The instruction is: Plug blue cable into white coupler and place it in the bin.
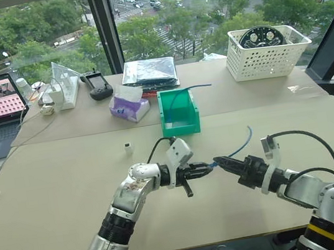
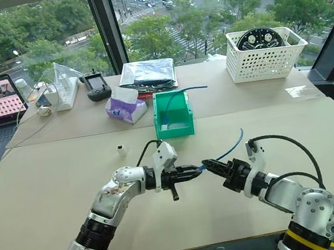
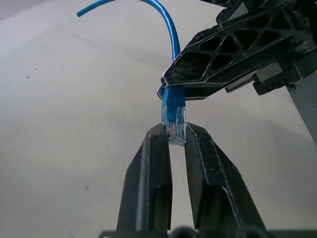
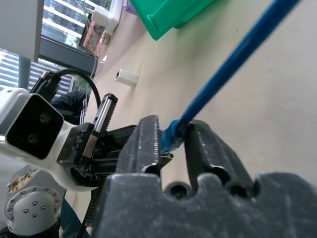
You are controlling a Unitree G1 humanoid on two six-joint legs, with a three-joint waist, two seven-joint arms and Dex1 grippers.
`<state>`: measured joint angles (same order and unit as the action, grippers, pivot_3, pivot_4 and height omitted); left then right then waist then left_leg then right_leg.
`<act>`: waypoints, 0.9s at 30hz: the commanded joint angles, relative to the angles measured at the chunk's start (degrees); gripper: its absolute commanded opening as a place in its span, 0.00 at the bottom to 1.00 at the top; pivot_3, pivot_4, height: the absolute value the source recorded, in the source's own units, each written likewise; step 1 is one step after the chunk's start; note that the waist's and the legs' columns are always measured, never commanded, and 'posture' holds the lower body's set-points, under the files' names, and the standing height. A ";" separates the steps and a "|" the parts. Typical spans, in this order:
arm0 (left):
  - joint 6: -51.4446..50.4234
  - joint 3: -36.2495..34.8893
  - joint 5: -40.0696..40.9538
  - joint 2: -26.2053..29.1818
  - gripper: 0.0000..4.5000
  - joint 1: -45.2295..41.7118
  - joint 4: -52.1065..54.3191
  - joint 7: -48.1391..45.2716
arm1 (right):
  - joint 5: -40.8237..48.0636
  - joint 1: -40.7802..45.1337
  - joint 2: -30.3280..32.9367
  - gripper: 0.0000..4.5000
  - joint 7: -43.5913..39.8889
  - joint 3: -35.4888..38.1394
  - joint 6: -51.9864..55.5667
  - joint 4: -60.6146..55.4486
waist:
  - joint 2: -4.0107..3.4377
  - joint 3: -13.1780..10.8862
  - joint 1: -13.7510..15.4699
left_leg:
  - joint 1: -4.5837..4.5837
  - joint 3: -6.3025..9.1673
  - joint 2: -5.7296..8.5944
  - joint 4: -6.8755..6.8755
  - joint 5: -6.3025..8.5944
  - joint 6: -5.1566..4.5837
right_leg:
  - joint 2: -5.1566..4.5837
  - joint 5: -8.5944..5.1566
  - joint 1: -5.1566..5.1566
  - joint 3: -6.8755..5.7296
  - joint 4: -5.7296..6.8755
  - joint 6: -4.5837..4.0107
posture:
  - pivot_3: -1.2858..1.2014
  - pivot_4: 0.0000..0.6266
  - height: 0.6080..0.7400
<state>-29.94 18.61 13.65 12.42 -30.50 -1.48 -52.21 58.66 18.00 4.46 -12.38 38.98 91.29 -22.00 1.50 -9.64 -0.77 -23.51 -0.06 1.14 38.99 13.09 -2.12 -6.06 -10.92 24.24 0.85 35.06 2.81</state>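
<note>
Both tools are meeting above the tabletop (image 1: 71,196), the left tool (image 3: 177,135) pinching the blue cable (image 3: 171,106) at its plug and the right tool opening around it.

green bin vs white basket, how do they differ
The bin is green with solid walls; the basket is white and perforated. The bin is smaller and sits mid-table; the basket is larger, at the far right. The bin holds a thin blue cable; the basket holds a round black part. Both stand upright and open-topped.
</note>
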 commanded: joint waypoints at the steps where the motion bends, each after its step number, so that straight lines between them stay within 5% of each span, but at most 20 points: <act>1: 0.73 -0.05 0.48 -0.55 0.00 -0.32 1.13 0.38 | 3.67 0.19 0.42 0.38 -1.04 -1.38 -0.70 -1.34 | 0.00 0.00 0.02 | -0.01 0.00 0.00 -0.01 0.00 0.00 | 0.00 0.00 0.00 0.00 0.00 0.00 | 0.52 0.24 0.97; 11: 0.77 -0.01 0.41 -0.66 0.00 -0.33 1.08 0.34 | 5.26 -0.17 0.57 0.38 0.00 -1.59 -1.76 -0.75 | 0.00 0.00 0.02 | -0.02 0.00 0.00 0.00 0.00 0.00 | 0.00 -0.01 0.00 0.00 -0.02 0.02 | 0.52 0.24 0.97; 17: 0.60 -0.11 0.40 -0.71 0.00 -0.31 1.14 0.37 | 6.83 0.03 0.16 0.02 1.23 -1.40 -3.39 0.00 | 0.00 0.00 0.02 | -0.02 -0.01 0.00 0.00 0.00 0.00 | 0.00 -0.01 0.00 0.00 -0.03 0.02 | 0.52 0.24 0.97; 27: 0.71 -0.39 0.36 -0.69 0.00 -0.19 1.00 0.35 | 10.52 -0.41 1.34 0.02 3.22 -2.03 -5.97 1.09 | 0.00 0.00 0.02 | -0.03 0.00 -0.01 -0.01 0.00 0.00 | 0.00 -0.02 0.00 0.00 -0.04 0.03 | 0.52 0.24 0.97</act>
<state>-29.73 17.48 13.91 11.94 -30.53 -1.00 -52.00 64.59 16.96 5.67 -8.38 37.89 87.02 -19.52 1.49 -9.65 -0.75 -23.53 -0.07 1.13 38.98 13.09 -2.12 -6.06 -10.94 24.25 0.85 35.02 2.84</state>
